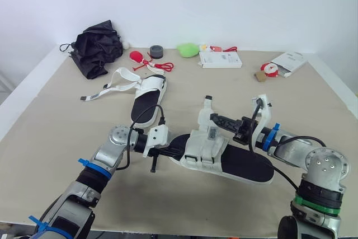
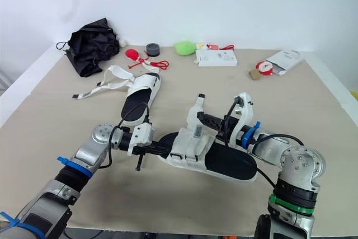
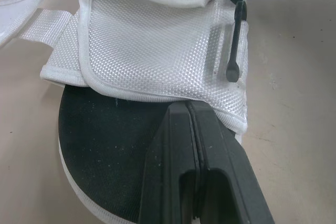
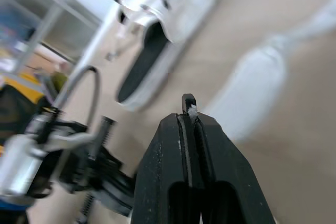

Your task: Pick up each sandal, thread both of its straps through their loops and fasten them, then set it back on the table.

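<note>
Roughly centred on the near half of the table (image 1: 50, 110), which has a tan cloth top, a white rim and a plain white wall behind, lies the near sandal (image 1: 240, 163). Black footbed up, white upper across its middle, lying flat and crosswise in front of the robot.

Left gripper (image 3: 187, 104): fingers pressed flat together, tips on the black footbed right at the hem of the white upper, at the sandal's left end.

Right gripper (image 4: 189, 109): fingers also pressed tight. There is a small pale sliver at the tips; cannot tell whether it is strap. It reaches in from the right above the sandal, tips well above one strap (image 1: 208, 103) that lies flat on the cloth at the upper's far side.

Second sandal (image 1: 148, 100): farther back and to the left, flat on the cloth, well apart from the first. Its loose straps (image 1: 112, 85) trail off leftward, unfastened.

Far edge of the cloth, left to right:
- crumpled black umbrella (image 1: 98, 46)
- red tasselled item (image 1: 137, 57)
- black tape roll (image 1: 156, 52)
- green lump (image 1: 188, 49)
- white box (image 1: 220, 59)
- small red-and-white piece (image 1: 269, 69)
- white packet (image 1: 290, 62)
</note>
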